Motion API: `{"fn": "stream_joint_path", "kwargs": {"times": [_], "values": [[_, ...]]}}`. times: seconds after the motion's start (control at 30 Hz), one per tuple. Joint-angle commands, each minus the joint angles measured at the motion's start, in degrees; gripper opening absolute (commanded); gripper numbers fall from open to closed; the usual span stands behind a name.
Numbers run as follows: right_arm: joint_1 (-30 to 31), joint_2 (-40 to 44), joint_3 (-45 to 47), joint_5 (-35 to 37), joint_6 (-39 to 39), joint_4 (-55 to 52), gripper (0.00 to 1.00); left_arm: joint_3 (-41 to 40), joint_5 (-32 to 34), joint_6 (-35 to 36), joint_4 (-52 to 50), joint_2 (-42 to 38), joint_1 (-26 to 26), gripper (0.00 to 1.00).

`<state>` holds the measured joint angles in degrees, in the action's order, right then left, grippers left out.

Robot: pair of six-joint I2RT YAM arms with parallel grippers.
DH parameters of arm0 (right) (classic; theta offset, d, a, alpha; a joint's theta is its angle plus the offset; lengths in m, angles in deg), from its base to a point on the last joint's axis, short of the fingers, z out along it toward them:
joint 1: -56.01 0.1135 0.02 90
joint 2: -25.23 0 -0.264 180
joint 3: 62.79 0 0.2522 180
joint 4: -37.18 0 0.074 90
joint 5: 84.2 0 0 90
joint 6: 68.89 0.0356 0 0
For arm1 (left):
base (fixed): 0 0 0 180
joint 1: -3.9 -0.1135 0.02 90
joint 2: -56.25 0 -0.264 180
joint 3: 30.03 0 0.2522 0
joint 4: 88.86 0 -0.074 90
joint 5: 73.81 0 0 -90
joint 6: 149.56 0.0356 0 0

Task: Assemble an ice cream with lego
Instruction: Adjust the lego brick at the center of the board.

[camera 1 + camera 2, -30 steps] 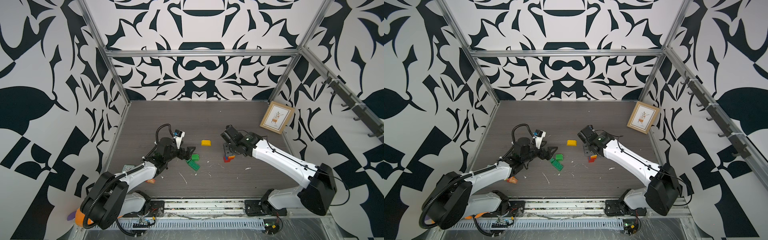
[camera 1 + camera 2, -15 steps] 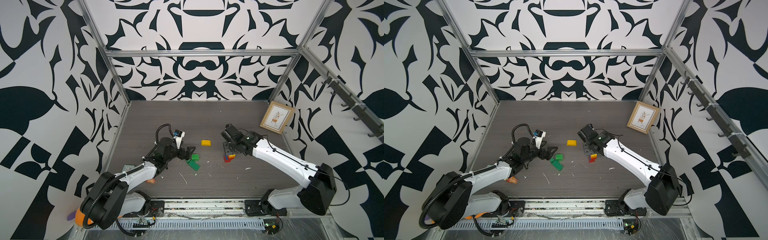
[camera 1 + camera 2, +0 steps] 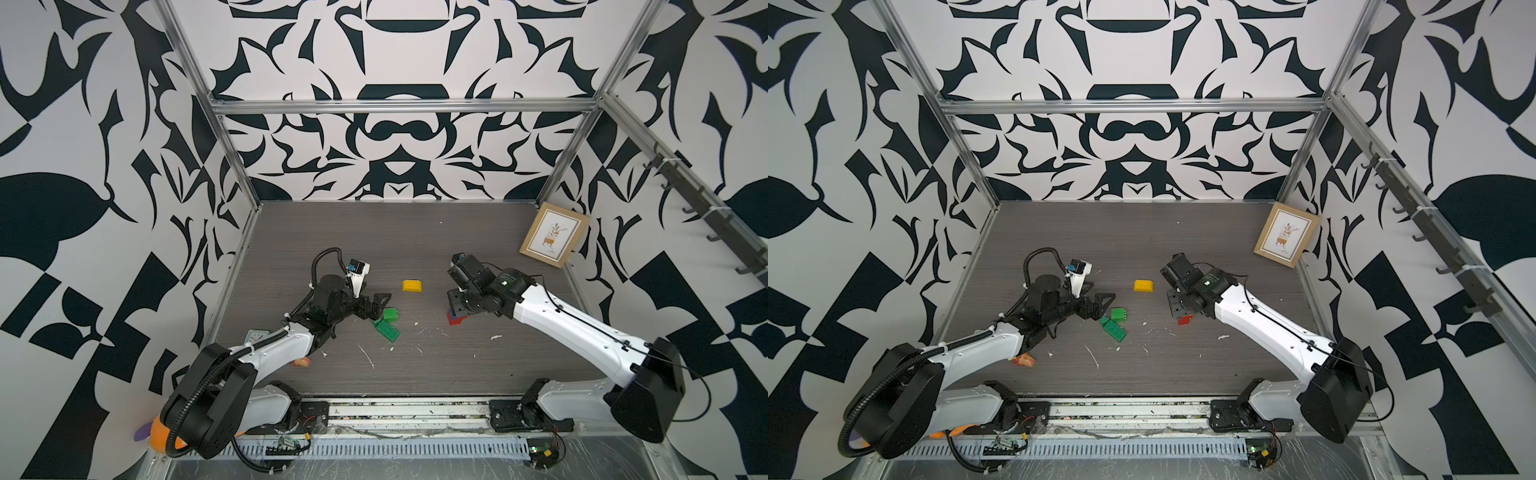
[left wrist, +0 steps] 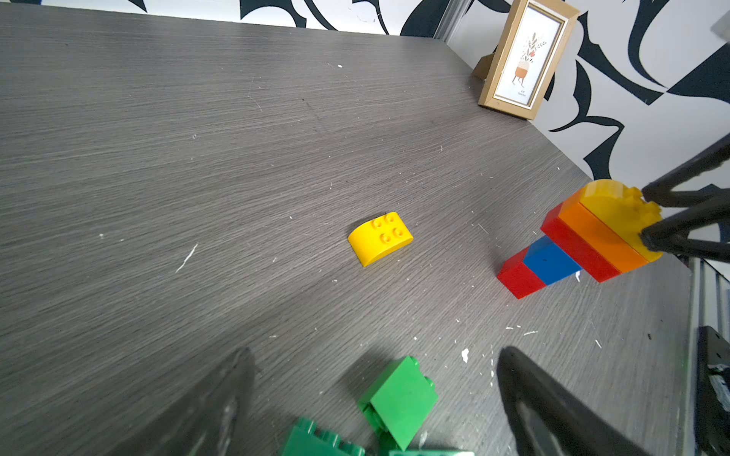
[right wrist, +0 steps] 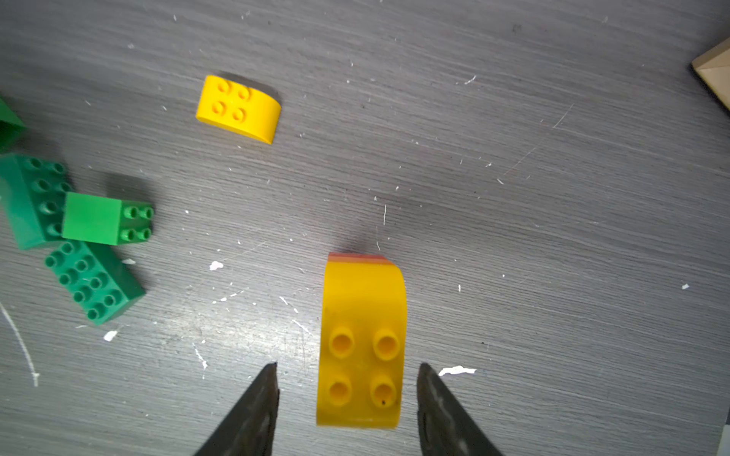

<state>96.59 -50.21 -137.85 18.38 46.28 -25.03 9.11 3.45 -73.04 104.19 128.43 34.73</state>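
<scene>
In a top view the left gripper [image 3: 382,306], spread wide and empty, is hovering by the green bricks [image 3: 387,328]; the right gripper [image 3: 457,309] is standing over the brick stack [image 3: 455,319]. In the left wrist view a finger [image 4: 657,240] is perhaps touching the narrow-footed stack's yellow cap [image 4: 616,213]. In the right wrist view the jaws are flanking it, apart, so a crooked lift-off risks tipping it.

Bright, even overhead light casts soft, short shadows on the grey table [image 5: 553,197], with a pale sheen beside the yellow dome brick [image 5: 361,343], while the fingers [image 4: 213,406] of the left pincer [image 4: 377,355] look blurred, out of focus.
</scene>
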Motion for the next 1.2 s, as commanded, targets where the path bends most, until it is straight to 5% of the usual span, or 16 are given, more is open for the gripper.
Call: {"fn": "stream_joint_path", "kwargs": {"times": [0.0, 0.53, 0.7, 1.0, 1.17], "values": [[-0.15, -0.23, 0.20, 0.77, -1.16, 1.05, 0.56, 1.62, -0.27, 0.24, 0.15, 0.41, 0.04, 0.99], [-1.42, 0.69, 1.41, -0.89, -1.24, 4.43, 0.27, 1.77, -0.41, 0.26, 0.27, 2.79, 0.11, 0.99], [-3.58, 3.08, -0.37, -7.29, -1.65, 3.36, 0.24, 1.77, -0.36, 0.34, 0.33, 2.68, 0.11, 0.99], [-16.85, 5.57, 3.71, -33.08, -1.92, 8.49, 0.23, 1.77, -0.38, 0.43, 0.00, 2.26, 0.11, 0.99], [-20.60, 5.44, 6.81, -38.32, -1.77, 11.91, 0.24, 1.81, -0.44, 0.51, 0.03, 2.26, 0.11, 0.99]]}}
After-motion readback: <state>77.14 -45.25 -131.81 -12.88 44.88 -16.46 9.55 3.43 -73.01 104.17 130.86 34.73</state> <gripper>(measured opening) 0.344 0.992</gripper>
